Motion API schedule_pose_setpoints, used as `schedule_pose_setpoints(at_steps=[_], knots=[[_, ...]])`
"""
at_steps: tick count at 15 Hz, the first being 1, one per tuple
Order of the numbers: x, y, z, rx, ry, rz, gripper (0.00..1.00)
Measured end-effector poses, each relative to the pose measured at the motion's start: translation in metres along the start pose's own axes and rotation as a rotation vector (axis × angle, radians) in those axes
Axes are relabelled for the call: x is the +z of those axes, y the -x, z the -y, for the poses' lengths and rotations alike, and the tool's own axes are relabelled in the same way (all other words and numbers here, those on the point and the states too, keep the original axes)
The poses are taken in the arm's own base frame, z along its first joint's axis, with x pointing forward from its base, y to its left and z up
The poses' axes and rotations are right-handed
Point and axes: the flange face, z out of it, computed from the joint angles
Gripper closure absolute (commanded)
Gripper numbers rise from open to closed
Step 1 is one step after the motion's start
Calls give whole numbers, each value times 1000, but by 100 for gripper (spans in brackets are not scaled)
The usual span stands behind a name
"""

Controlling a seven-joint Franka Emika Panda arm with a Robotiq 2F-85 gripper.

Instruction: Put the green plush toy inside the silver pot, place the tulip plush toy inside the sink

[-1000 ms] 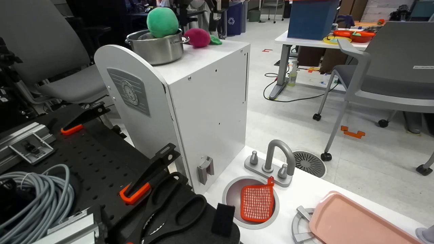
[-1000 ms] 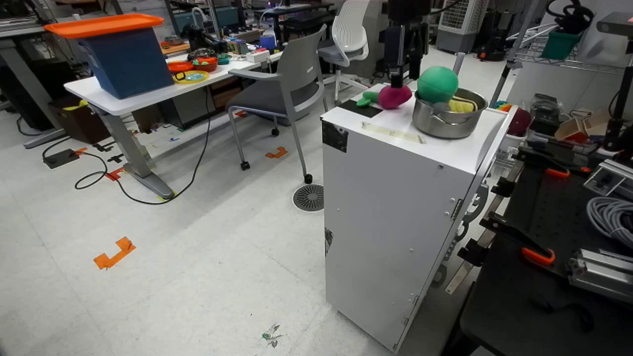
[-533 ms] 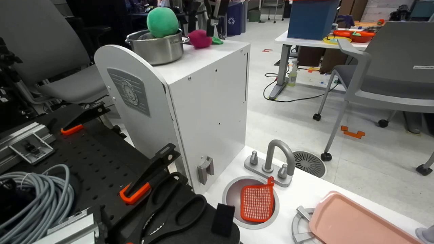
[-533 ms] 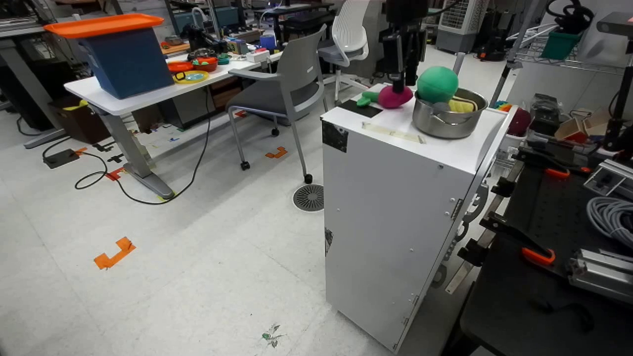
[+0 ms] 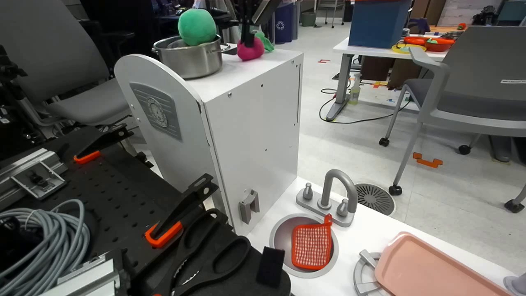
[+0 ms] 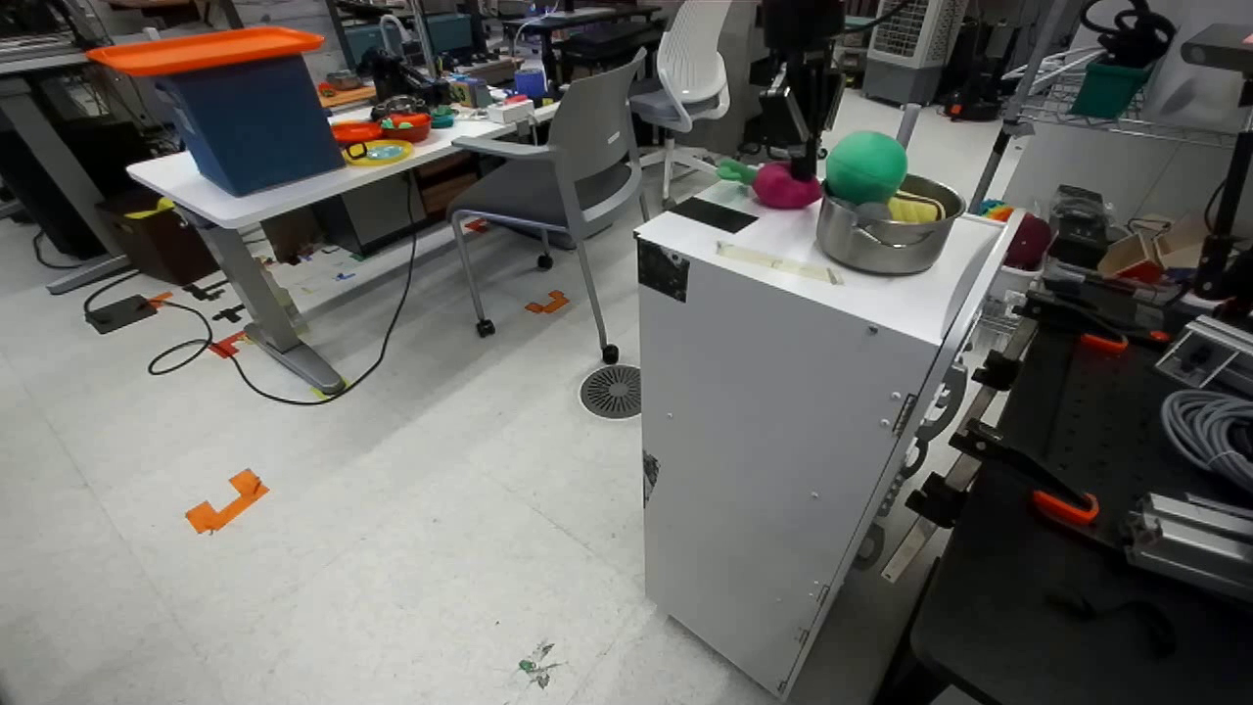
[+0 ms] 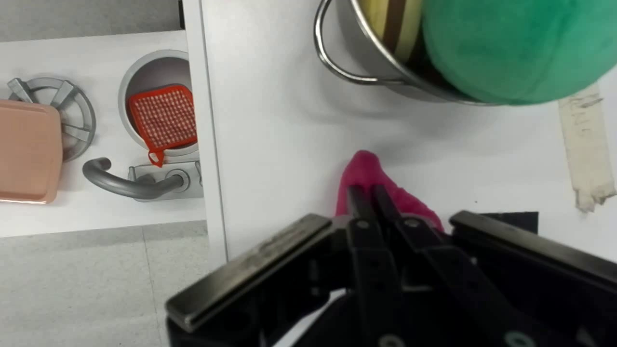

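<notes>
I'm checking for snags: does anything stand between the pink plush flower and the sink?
Only the cabinet edge comes between flower and sink; a red potholder lies in the sink, with the faucet alongside.

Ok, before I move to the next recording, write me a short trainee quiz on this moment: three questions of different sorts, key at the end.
1. Multiple choice. What is the gripper closed on?
a) the faucet
b) the tulip plush toy
c) the pink tray
2. True or false. The green plush toy rises above the rim of the silver pot.
3. Open. What lies in the sink, where one toy is due to go?

Key
1: b
2: true
3: a red checked potholder
</notes>
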Motion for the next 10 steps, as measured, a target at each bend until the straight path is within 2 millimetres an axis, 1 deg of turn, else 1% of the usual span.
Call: schedule_pose_setpoints(at_steps=[3,6,8,10], knots=[[-1,-3,-2,12,1,-2,99],[-6,-5,-2,20,0,-13,99],[-13,-6,-4,32,14,-27,99],[-26,-4,-7,46,21,-48,99]])
